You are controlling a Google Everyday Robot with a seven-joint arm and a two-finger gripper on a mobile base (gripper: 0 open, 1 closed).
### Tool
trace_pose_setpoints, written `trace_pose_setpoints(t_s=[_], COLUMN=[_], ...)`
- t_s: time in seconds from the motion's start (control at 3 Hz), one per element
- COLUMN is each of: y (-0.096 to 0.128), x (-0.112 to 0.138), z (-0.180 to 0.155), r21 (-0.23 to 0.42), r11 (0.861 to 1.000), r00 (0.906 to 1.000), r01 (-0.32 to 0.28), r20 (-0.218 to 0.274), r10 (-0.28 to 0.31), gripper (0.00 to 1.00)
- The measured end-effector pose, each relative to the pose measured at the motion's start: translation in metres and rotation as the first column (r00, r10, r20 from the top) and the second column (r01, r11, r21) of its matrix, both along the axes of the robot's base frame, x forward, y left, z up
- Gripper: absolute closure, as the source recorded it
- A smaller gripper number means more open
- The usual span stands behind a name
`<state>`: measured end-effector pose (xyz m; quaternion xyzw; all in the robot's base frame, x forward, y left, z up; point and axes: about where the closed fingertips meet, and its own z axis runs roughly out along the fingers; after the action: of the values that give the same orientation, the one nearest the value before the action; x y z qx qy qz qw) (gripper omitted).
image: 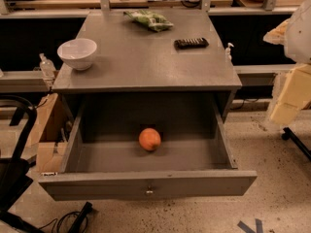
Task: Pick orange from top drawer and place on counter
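Observation:
The orange (149, 139) lies inside the open top drawer (146, 183), near the middle of its floor towards the back. The drawer is pulled far out, and its flat front panel carries a small central knob (149, 191). The grey counter (146, 62) is the cabinet top above it. My gripper (290, 98) shows as a pale cream shape hanging at the right edge of the camera view, to the right of the cabinet and well clear of the orange. It holds nothing that I can see.
On the counter stand a white bowl (77, 53) at the left, a green bag (148, 19) at the back and a black remote (191, 43) at the right. A black chair (14, 169) and cardboard boxes (46, 130) stand left of the drawer.

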<state>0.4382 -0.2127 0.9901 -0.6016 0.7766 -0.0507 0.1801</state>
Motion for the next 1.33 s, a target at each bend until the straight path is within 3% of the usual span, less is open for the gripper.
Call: trace_pose_setpoints(t_s=[0.33,0.67,1.0,1.33], y=[0.001,0.005,0.022,0.040], x=[0.000,0.010,0.030,0.048], z=[0.000,-0.014,-0.064,-0.096], r21=[0.003,0.057,0.222,0.352], r11=[1.000,0.998,0.966,0.910], r00=[1.0000,0.9996,0.9899,0.9667], r01=[-0.002,-0.023,-0.129,-0.219], r20=[0.006,0.019,0.087,0.205], r10=[0.002,0.021,0.112,0.154], gripper=[0.00,0.00,0.00,0.00])
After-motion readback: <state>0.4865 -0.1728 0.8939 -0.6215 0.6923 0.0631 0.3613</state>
